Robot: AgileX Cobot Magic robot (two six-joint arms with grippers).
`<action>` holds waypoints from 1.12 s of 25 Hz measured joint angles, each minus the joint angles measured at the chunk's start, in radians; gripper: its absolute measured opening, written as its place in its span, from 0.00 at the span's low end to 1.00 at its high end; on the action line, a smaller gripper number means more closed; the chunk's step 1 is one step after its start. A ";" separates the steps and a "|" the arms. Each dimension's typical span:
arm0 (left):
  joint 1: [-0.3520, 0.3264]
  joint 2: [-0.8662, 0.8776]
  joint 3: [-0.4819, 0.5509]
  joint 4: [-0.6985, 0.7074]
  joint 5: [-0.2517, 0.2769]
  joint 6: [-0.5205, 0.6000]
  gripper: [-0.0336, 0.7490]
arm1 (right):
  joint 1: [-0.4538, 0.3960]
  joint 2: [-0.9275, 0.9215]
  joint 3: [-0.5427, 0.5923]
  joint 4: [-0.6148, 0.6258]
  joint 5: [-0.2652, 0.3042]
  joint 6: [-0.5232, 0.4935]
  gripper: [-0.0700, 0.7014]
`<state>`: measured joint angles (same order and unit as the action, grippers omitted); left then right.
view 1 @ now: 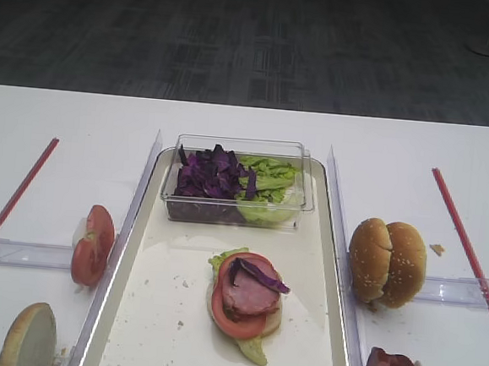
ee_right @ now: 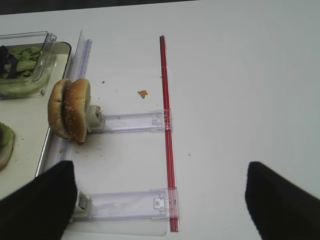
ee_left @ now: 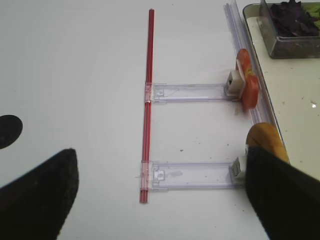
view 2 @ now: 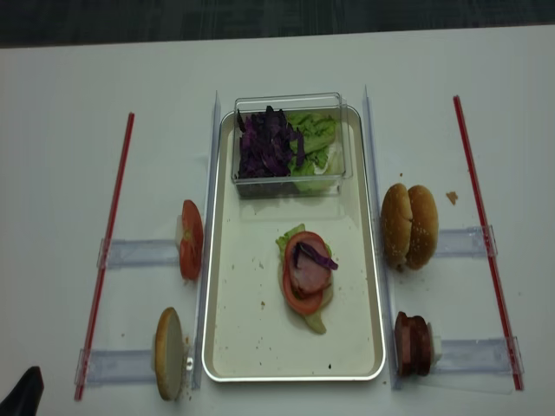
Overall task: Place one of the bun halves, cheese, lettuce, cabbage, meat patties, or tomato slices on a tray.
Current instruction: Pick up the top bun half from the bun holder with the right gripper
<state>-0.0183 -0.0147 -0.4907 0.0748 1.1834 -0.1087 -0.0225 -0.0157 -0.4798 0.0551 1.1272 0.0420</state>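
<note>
Counter surface carries all items; we take the tray as our landmark. On the tray's bare middle we see a stack: a bottom bun with pale green lettuce, a tomato slice, a pink meat slice and a strip of purple cabbage on top. At the tray's far end stands a clear tub holding shredded cabbage on its left half and lettuce on its right.

Right of the tray, two bun halves stand on edge, touching each other, against a clear plastic holder. Nearer the camera on that same side, meat patties stand on edge in a second holder. A red rod runs along the outer ends of both holders.

Left of the tray, tomato slices stand on edge in the far holder, and a single bun half stands on edge in the near holder, pale cut face toward the tray.

We see the right claw only in the right wrist view: its two dark fingers stand wide apart and grip nothing, over the counter right of the tray. The left claw, in the left wrist view, is likewise spread wide and empty, over the counter left of the tray.
</note>
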 joint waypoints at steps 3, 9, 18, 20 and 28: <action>0.000 0.000 0.000 0.000 0.000 0.000 0.83 | 0.000 0.008 0.000 0.000 0.000 0.000 0.99; 0.000 0.000 0.000 0.000 0.000 0.000 0.83 | 0.000 0.081 0.000 0.000 0.000 0.000 0.99; 0.000 0.000 0.000 0.000 0.000 0.000 0.83 | 0.000 0.202 -0.049 -0.002 0.002 0.004 0.99; 0.000 0.000 0.000 0.000 0.000 0.000 0.83 | 0.000 0.233 -0.059 -0.002 0.010 0.004 0.99; 0.000 0.000 0.000 0.000 0.000 0.000 0.83 | 0.000 0.379 -0.091 -0.002 0.017 0.004 0.99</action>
<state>-0.0183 -0.0147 -0.4907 0.0748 1.1834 -0.1087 -0.0225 0.3631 -0.5711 0.0533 1.1437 0.0456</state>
